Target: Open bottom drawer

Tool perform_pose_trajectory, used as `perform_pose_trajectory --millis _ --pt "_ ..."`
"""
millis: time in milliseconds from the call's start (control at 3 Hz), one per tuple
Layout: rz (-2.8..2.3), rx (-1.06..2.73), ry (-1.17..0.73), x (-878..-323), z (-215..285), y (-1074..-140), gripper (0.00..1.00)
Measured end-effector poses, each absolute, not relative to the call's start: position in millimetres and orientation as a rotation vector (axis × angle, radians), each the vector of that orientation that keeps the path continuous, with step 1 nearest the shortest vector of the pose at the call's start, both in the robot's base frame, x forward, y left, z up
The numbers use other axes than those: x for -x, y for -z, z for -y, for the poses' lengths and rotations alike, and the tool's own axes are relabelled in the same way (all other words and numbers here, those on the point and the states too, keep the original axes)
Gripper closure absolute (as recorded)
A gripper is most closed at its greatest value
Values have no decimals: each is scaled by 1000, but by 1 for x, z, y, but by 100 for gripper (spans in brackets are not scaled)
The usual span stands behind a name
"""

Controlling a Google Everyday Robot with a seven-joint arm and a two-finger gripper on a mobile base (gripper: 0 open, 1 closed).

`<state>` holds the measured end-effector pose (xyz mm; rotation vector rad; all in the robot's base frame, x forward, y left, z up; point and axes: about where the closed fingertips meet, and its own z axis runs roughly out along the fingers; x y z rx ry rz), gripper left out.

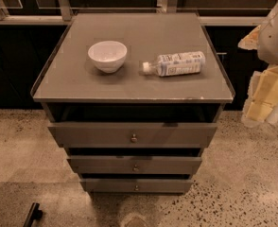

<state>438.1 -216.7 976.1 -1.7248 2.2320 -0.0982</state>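
Three drawers sit close under the surface, so the gripper, high at the right edge (open or closed, I cannot tell), might grab the middle drawer or slip off the tiny knob of the bottom drawer, lowest, near the floor.

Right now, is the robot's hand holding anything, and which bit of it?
Nothing, as far as shows. The gripper hangs off to the right of the cabinet, apart from the bottom drawer and its knob.
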Motion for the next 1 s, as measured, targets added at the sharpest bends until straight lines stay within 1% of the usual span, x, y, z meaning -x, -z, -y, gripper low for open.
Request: perform_pose_trajectory --millis 333,667,1000 --pt "-2232 1725 98 -438 217 -976 0" --pt "-2163 1714 83 -423 215 -966 0" --pt "-2036 1686 64 -387 200 -954 0"
